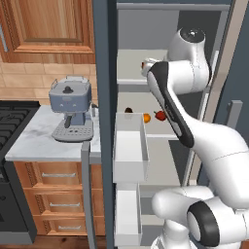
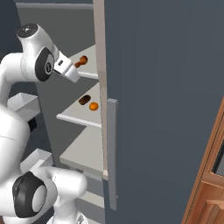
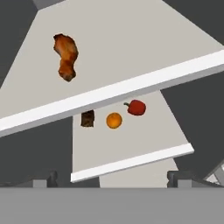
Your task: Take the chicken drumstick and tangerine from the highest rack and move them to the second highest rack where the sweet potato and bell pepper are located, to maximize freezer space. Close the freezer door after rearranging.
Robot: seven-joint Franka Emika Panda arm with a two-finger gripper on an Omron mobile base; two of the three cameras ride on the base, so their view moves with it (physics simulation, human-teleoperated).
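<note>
Freezer top rack (image 3: 144, 83): pincer (image 3: 112, 177) wide open, empty.

A smooth white robot arm (image 1: 214, 141) is seen, made of fat round parts joined by dark grey rings.

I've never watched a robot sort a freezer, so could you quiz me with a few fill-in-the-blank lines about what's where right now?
1. The chicken drumstick lies alone on the ____ rack.
2. On the second highest rack, the tangerine sits between the brown sweet potato and the ____ bell pepper.
3. The gripper's fingers stand ____, holding nothing.
4. On the counter stands a blue-grey ____ machine.

Missing words: highest; red; open; coffee
</note>
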